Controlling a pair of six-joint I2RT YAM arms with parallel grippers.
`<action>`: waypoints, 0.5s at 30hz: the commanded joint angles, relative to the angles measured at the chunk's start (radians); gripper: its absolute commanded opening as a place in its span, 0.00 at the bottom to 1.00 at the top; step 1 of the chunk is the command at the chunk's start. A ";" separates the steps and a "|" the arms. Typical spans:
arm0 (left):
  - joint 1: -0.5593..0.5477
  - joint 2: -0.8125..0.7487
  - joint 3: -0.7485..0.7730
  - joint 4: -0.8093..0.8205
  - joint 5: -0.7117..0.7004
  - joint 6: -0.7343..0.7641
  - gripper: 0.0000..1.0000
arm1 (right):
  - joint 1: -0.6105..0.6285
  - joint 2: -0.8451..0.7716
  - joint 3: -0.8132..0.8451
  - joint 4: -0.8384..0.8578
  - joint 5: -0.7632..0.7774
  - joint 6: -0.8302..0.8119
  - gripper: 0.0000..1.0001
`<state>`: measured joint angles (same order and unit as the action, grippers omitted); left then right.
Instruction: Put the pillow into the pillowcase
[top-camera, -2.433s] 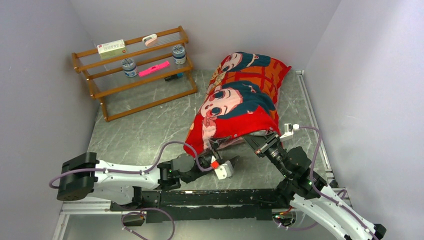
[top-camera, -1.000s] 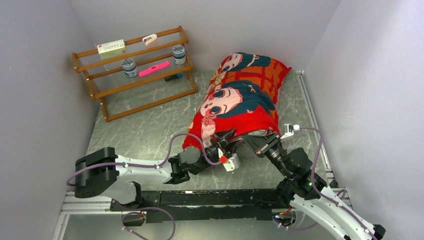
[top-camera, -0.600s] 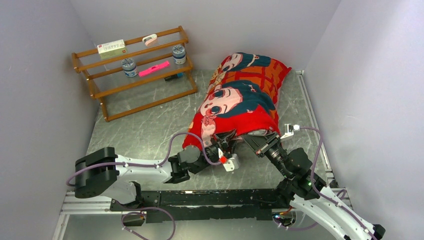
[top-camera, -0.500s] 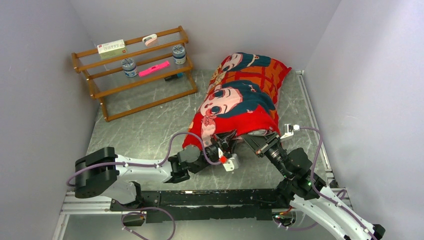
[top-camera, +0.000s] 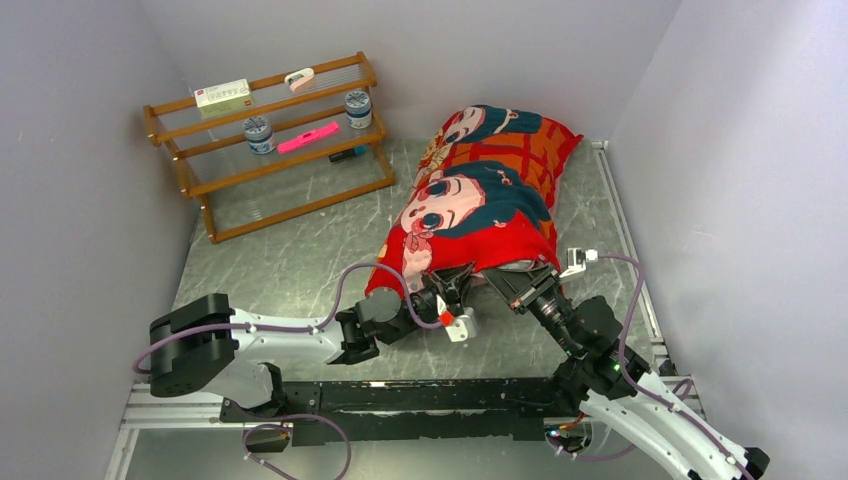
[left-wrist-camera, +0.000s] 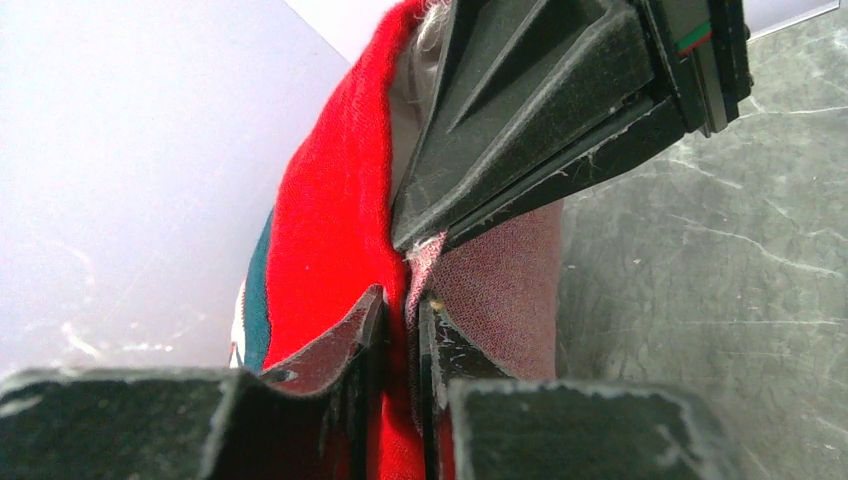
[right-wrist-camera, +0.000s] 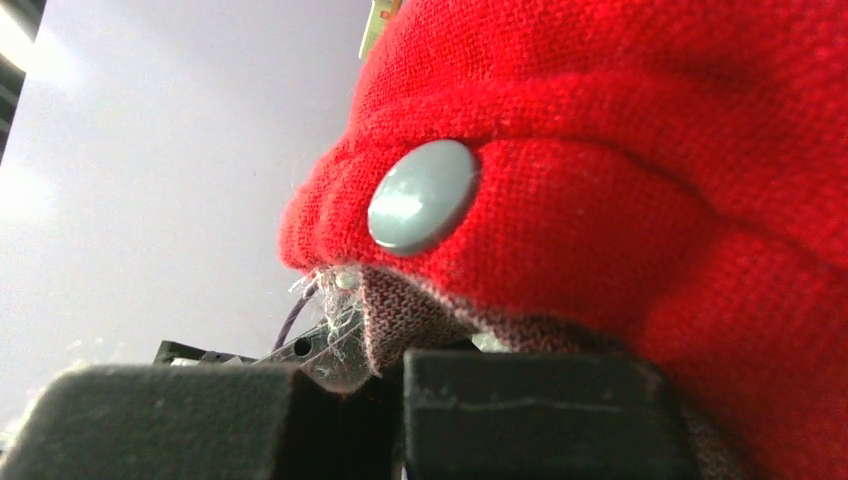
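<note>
The pillowcase (top-camera: 480, 200) lies plump on the desk (top-camera: 290, 270), so the pillow, hidden from me, is evidently inside. The right pincer (top-camera: 505, 277) is clamped on the open hem, likely to hold the mouth steady. The left pincer (left-wrist-camera: 400, 312) pinches the same hem just beside it. Moments earlier the left one lay back from the cloth, spread wide; it has since moved in and closed.

Red pillowcase (top-camera: 480, 200) w/ cartoon faces, teal hair, orange grid at far end; inside dull pink. Grey button (right-wrist-camera: 422, 195). Grey-green marble-look table (top-camera: 290, 270). Brown wood rack (top-camera: 300, 207).
</note>
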<state>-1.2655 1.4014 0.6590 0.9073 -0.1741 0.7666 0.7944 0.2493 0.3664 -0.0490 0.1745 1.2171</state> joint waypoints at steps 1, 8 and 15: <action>0.016 -0.030 0.043 0.013 0.015 0.006 0.10 | 0.003 -0.026 0.026 0.205 -0.003 0.012 0.00; 0.035 -0.031 0.053 -0.002 0.018 -0.020 0.05 | 0.003 -0.024 0.034 0.197 0.011 -0.006 0.00; 0.056 -0.039 0.054 -0.015 0.019 -0.064 0.05 | 0.003 0.001 0.042 0.205 0.011 -0.032 0.00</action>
<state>-1.2358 1.3975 0.6724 0.8921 -0.1280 0.7357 0.7944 0.2539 0.3641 -0.0265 0.1917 1.1995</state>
